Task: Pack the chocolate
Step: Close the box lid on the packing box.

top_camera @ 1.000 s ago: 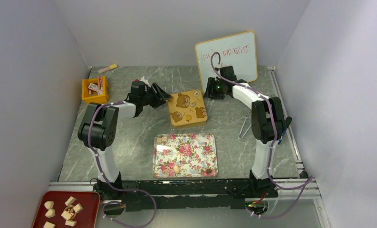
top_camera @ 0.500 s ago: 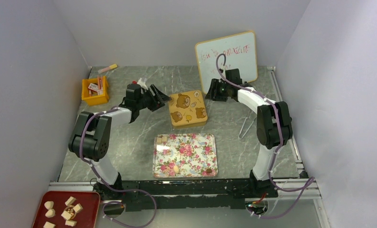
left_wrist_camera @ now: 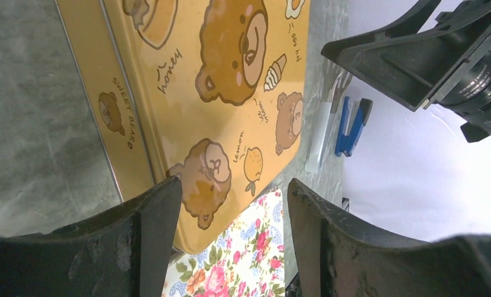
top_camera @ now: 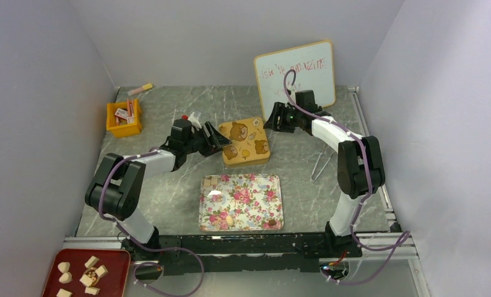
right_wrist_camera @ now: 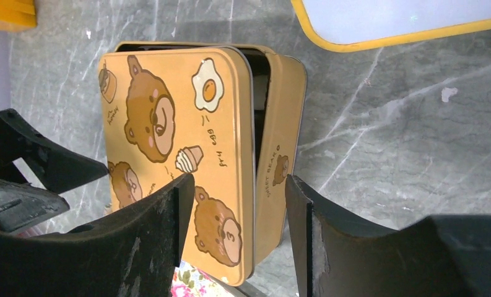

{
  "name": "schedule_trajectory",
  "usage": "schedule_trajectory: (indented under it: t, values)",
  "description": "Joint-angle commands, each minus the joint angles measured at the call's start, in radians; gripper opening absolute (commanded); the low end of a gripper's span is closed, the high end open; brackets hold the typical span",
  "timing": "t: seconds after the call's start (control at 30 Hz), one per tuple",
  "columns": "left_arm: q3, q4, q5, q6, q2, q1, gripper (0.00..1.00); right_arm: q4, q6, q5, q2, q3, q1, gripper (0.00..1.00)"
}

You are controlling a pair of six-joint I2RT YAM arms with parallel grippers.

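Ben: Since a second ago the left claw has swung in from the upper left and now sits right at the left edge of the bear tin. The right claw has barely shifted and hangs at the tin's upper right corner.

Ana: Is either holding anything?

Ben: No. Both wrist views show the jaws standing well apart, with the tin and the floral tray seen between them. From the right wrist the lid looks slid off-square, with a dark gap along one side.

Ana: And the chocolate?

Ben: A few pieces lie on the floral tray at lower centre. More are heaped on the red tray in the lower left corner. I can see none in the tin.

Ana: How will they handle?

Ben: Light and stiff, I'd judge, but small, smooth and easy to flick away or dent. I'd pinch one gently across its sides, low down near the tray.
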Motion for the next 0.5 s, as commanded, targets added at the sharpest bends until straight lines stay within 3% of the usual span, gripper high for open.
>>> schedule_trajectory:
  t: [0.0, 0.23, 0.3, 0.47]
  values:
    - [0.001, 0.035, 0.003, -0.001, -0.014, -0.021, 0.68, 0.058, 0.017, -0.04, 0.003, 0.024, -0.003, 0.6]
    - [-0.001, 0.024, -0.007, 0.014, 0.005, -0.025, 0.68, 0.061, 0.015, -0.048, 0.073, 0.07, -0.003, 0.61]
    - [0.002, 0.007, -0.015, 0.023, -0.005, -0.025, 0.68, 0.064, 0.017, -0.054, 0.091, 0.083, -0.001, 0.67]
    - [0.03, -0.049, -0.045, 0.048, -0.043, -0.022, 0.68, 0.06, 0.015, -0.057, 0.125, 0.117, -0.001, 0.69]
